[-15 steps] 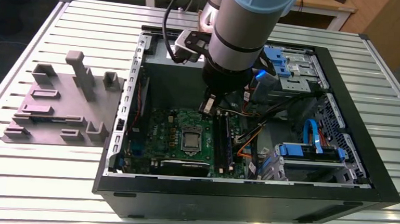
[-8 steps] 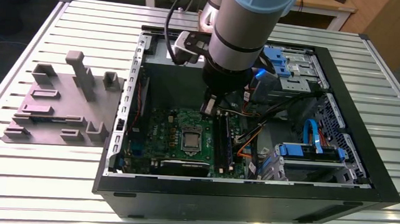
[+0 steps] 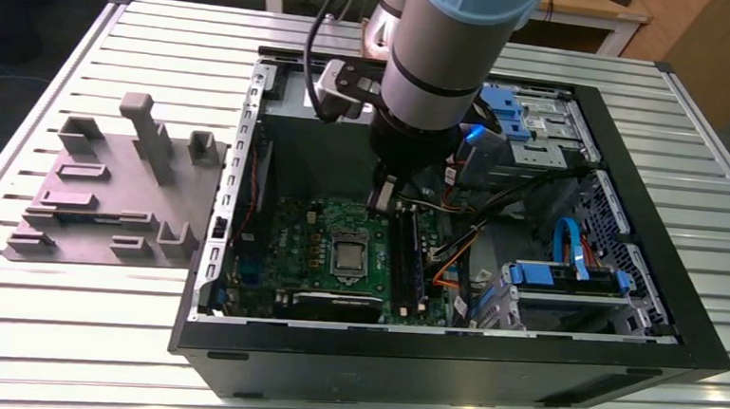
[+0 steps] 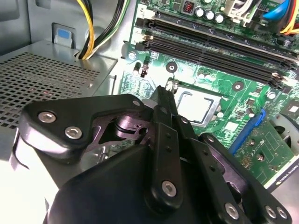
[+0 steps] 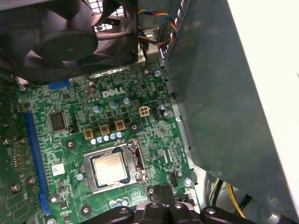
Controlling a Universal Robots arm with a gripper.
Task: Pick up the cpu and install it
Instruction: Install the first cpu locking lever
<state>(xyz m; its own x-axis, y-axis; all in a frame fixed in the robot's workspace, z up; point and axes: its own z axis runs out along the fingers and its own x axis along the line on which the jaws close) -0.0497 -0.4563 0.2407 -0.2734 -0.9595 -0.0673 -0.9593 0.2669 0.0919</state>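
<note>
The cpu [image 3: 350, 254], a small square chip with a silver top, lies flat in the socket frame on the green motherboard [image 3: 300, 229] inside the open computer case. My gripper [image 3: 384, 198] hangs inside the case a little above the board, just beyond the socket. In both wrist views the cpu [image 4: 195, 106] [image 5: 110, 168] sits close past the black fingertips [image 4: 160, 95] [image 5: 161, 192]. The fingers are pressed together with nothing between them.
The black case walls [image 3: 457, 358] ring the board. Black memory slots [image 4: 219, 46], yellow and black cables [image 4: 88, 32], a grey perforated metal box [image 4: 46, 79] and a black fan [image 5: 60, 37] stand close by. Blue drive brackets [image 3: 570, 274] sit at the exterior view's right, a grey fixture [image 3: 112, 189] on the slatted table at its left.
</note>
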